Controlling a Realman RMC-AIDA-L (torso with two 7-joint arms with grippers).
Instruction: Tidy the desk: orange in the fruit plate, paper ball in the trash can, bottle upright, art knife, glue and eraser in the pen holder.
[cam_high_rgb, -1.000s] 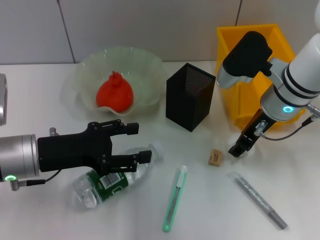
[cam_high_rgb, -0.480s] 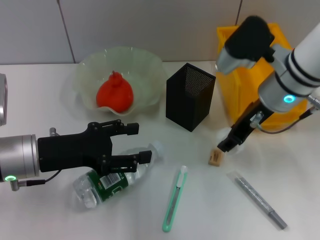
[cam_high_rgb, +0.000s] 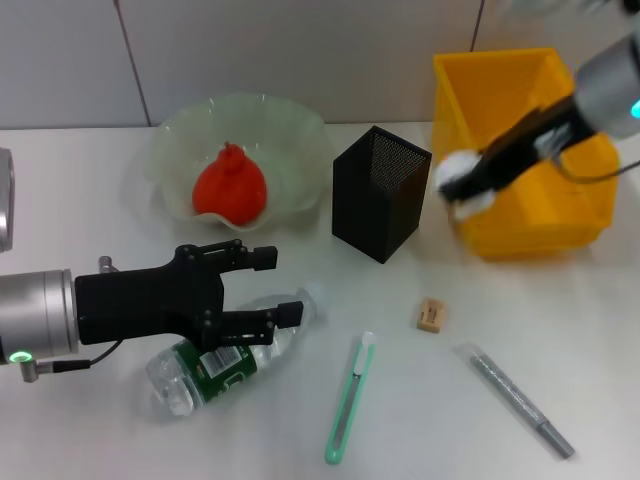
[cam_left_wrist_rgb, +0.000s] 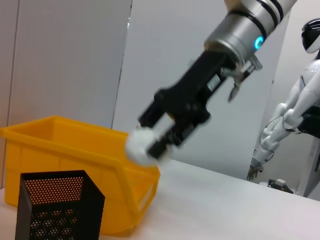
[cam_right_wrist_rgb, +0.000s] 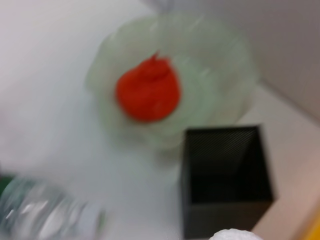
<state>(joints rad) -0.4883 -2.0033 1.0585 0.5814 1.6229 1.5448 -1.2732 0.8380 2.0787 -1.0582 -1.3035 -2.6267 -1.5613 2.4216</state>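
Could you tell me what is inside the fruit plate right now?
The orange sits in the fruit plate, near its middle. Nothing else shows on its visible surface, though the part directly under the orange is covered.

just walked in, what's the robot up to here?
Desk tidy-up. The right gripper holds the paper ball at the near corner of the yellow trash can, not yet dropped. The left gripper hangs open over the lying bottle. The orange sits in the fruit plate; art knife, eraser and glue remain on the desk.
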